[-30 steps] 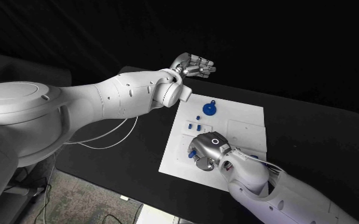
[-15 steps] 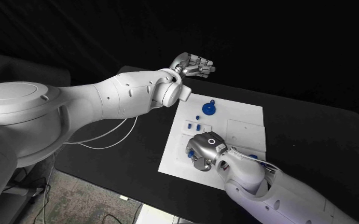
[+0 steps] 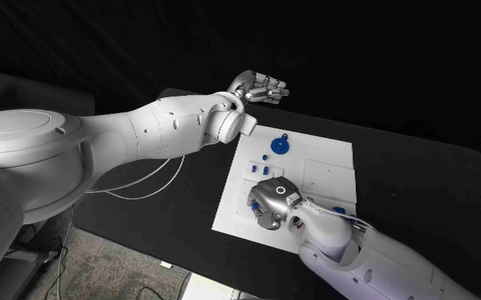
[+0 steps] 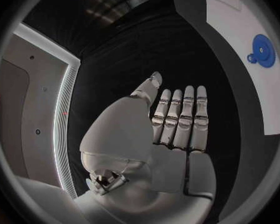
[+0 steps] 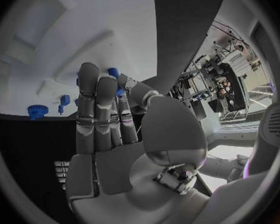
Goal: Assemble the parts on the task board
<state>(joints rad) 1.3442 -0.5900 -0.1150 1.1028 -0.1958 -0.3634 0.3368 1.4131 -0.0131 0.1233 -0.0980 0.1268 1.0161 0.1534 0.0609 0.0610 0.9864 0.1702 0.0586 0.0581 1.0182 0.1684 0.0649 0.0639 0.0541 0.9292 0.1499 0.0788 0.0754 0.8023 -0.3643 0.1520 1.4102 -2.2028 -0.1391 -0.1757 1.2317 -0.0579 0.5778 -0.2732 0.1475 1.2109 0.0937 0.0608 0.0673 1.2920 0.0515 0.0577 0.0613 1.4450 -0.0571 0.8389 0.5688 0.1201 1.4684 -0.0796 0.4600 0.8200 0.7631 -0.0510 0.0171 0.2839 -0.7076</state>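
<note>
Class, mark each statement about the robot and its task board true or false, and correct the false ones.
1. The left hand hangs beyond the task board, holding nothing. True.
2. The right hand is over the board's near part. True.
3. The round blue part lies off the board on the black table. False: it lies on the board.
4. The right hand pinches a blue part between thumb and fingers. True.
5. The left hand presses the round blue part. False: it is apart from it.

A lab: equipment racks point(image 5: 230, 79) beside black table point(image 3: 421, 175).
</note>
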